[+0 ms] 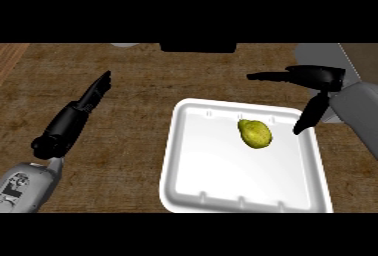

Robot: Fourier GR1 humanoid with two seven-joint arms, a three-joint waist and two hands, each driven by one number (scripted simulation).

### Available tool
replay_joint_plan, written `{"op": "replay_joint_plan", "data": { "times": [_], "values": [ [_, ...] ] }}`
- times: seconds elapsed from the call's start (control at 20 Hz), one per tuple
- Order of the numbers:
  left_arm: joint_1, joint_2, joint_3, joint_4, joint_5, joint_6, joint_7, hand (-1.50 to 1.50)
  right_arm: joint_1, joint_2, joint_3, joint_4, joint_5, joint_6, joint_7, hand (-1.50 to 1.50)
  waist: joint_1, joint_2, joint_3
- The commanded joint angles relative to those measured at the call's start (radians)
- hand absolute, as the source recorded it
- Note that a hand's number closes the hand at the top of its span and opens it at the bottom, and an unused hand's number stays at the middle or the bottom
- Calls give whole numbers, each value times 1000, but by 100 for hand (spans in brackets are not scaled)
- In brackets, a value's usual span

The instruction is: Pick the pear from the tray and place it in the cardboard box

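Head view, bumpy yellow-green pear (pixel 255 133), glossy white square tray (pixel 221 175)

Left robot hand (pixel 77 115) lay extended, fingers straight, forearm angled up-right. Right robot hand (pixel 316 82) was open, fingers left, thumb down.

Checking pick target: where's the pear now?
Head view: the pear lies in the white tray's upper right, just left of the open right hand.
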Motion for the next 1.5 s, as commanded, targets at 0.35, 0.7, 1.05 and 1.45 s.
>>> {"op": "replay_joint_plan", "data": {
  "times": [0.35,0.7,1.05,1.45],
  "values": [
    [16,-22,27,-43,-29,-8,31,0,31,73,102,125,129,-25,-223,-150,-11,-3,0],
    [24,-48,35,5,-71,-11,-6,0,-5,120,107,196,136,-22,-239,-150,-15,-2,-1],
    [30,-29,81,-7,-45,-66,-12,0,23,153,144,223,165,-54,-265,-150,-15,-3,-1],
    [1,-74,73,-116,-77,-43,129,0,-9,215,148,349,238,-136,-280,-150,-5,-3,0]
  ]
}}
